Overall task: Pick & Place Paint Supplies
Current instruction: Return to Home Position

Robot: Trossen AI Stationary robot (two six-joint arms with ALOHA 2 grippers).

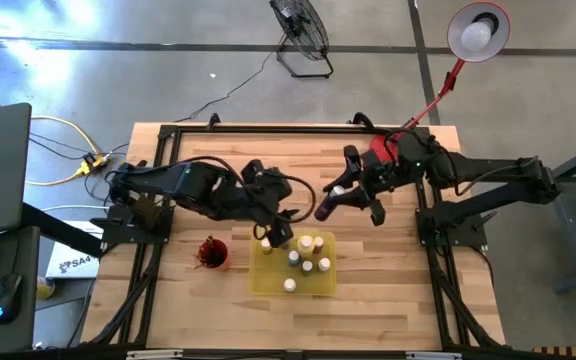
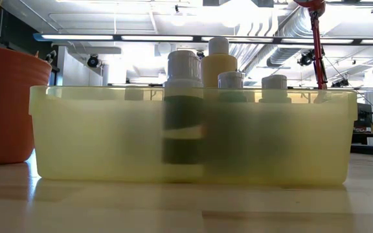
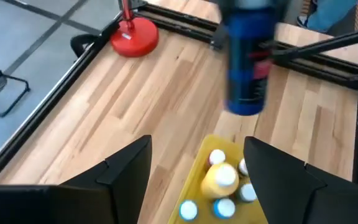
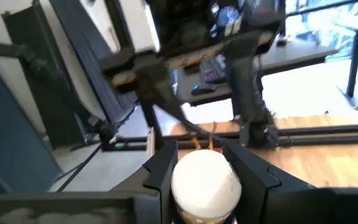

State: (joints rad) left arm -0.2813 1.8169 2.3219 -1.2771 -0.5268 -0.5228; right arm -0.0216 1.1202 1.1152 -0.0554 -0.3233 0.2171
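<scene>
A flat yellow tray (image 1: 268, 280) lies near the table's front middle; several pale-capped paint bottles (image 1: 308, 262) stand upright in it, the tallest of them yellowish (image 2: 218, 61). In the red cup (image 1: 211, 253) left of it stand thin dark brushes. My left gripper (image 1: 278, 237) hovers open over the tray's far left corner, and the bottles (image 3: 219, 177) show below its fingers. My right gripper (image 1: 330, 203) is over the table beyond the tray's far edge, shut on a dark blue bottle (image 3: 248, 68) with a white cap. My right gripper pinches the blue bottle between its two fingers, one on each side just below the white cap (image 4: 205, 180). The fingers lie about level and come from the table's right side. The bottle's body (image 3: 247, 87) hangs below them, clear of the table.
A red desk lamp stands with its base (image 3: 134, 36) at the table's far right, its shade (image 1: 478, 30) beyond the edge. Black frame rails (image 1: 268, 127) run along the table's far edge and sides. Bare wood (image 1: 388, 290) lies right of the tray.
</scene>
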